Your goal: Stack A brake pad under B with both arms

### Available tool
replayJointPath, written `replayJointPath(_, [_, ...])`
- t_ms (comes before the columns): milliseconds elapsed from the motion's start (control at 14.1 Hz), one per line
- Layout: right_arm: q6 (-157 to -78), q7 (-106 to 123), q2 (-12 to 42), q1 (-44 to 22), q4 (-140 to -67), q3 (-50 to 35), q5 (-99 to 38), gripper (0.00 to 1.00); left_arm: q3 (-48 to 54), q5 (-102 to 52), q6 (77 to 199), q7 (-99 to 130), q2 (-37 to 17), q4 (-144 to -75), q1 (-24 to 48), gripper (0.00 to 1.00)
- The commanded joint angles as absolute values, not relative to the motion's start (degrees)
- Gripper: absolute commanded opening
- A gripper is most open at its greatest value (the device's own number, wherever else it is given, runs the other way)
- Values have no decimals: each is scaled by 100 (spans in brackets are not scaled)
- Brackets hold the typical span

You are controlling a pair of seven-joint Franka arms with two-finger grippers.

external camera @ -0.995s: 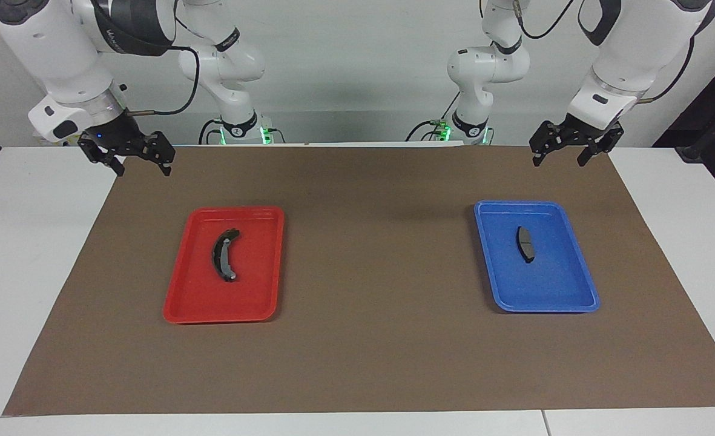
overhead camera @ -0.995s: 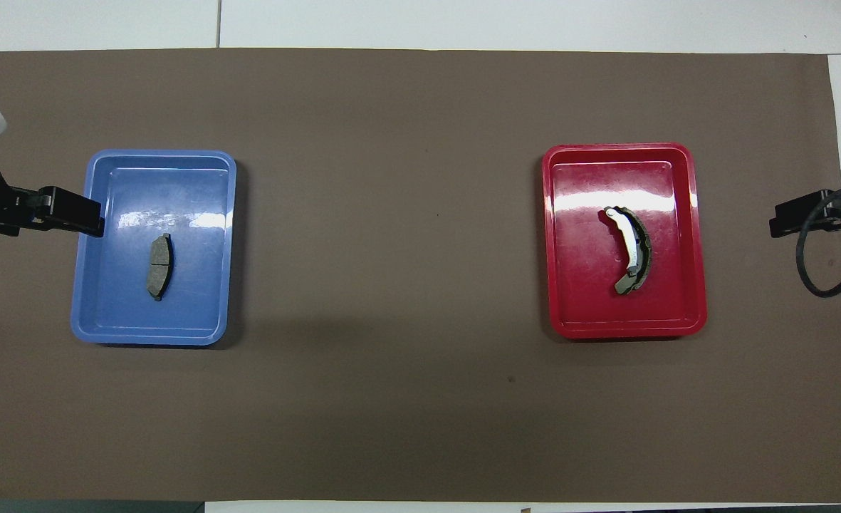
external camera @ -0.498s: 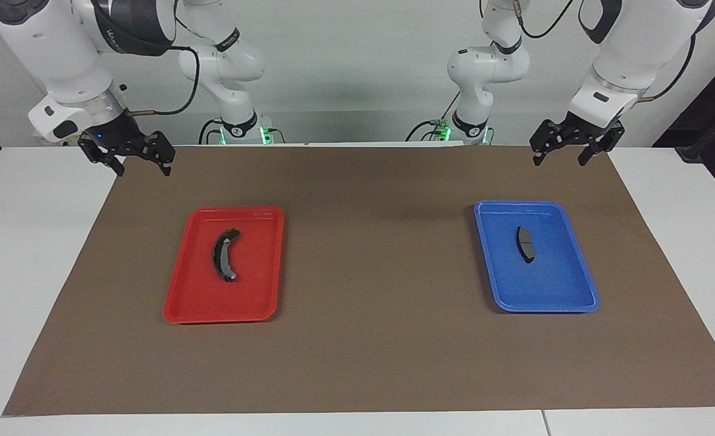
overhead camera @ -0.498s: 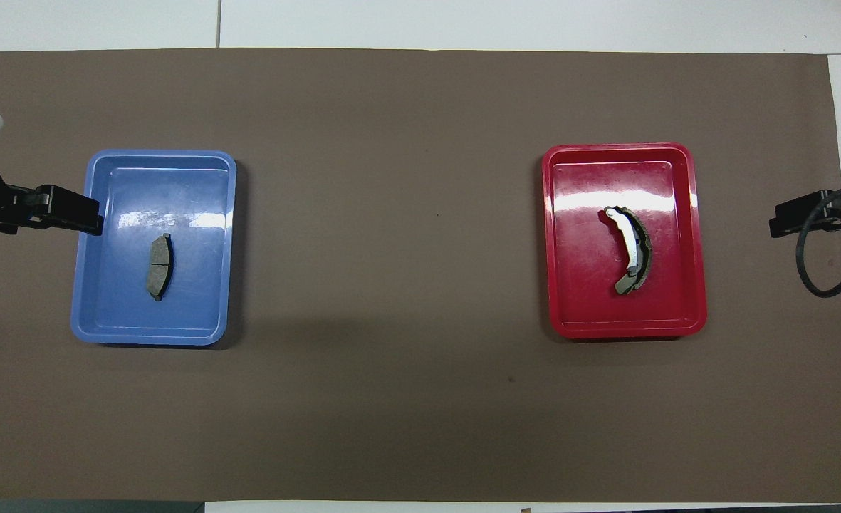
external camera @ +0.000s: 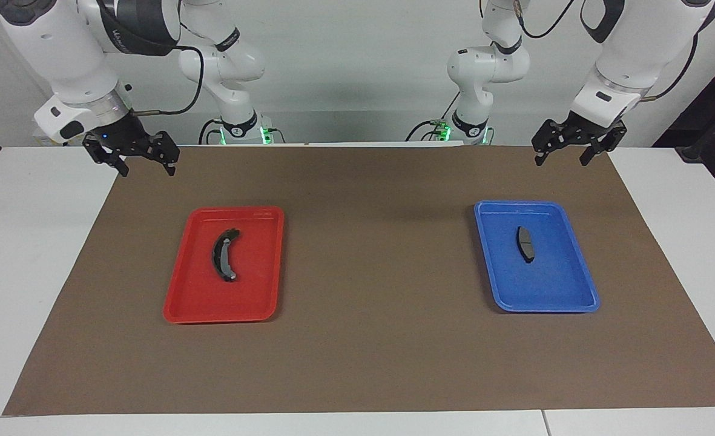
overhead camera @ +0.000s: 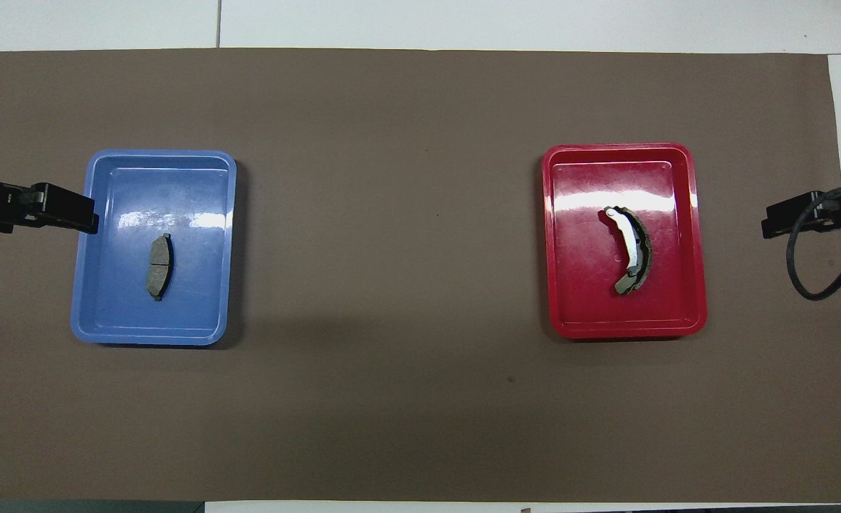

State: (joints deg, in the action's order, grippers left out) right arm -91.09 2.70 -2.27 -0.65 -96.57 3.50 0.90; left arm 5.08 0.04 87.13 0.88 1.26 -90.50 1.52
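My left gripper (external camera: 565, 156) and right gripper (external camera: 145, 168) hang spread and empty; pad A (external camera: 525, 243) and B (external camera: 224, 254) lie in separate trays.

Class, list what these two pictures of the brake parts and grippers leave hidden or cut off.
- Overhead view: left gripper and right gripper cut off by the picture's edges; fingers and part of the bodies show.
- Both views: undersides of A brake pad and B, hidden against the blue tray and red tray.
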Motion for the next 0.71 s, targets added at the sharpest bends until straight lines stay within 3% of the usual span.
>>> replayJointPath(0, [-9220, 193, -281, -88, -9756, 343, 97, 99, 238, 44, 8832, -289, 105, -9236, 246, 100])
replayJointPath(640, [-9816, 167, 289, -404, -9826, 343, 36, 99, 9, 44, 10861, -510, 158, -11266, 255, 99])
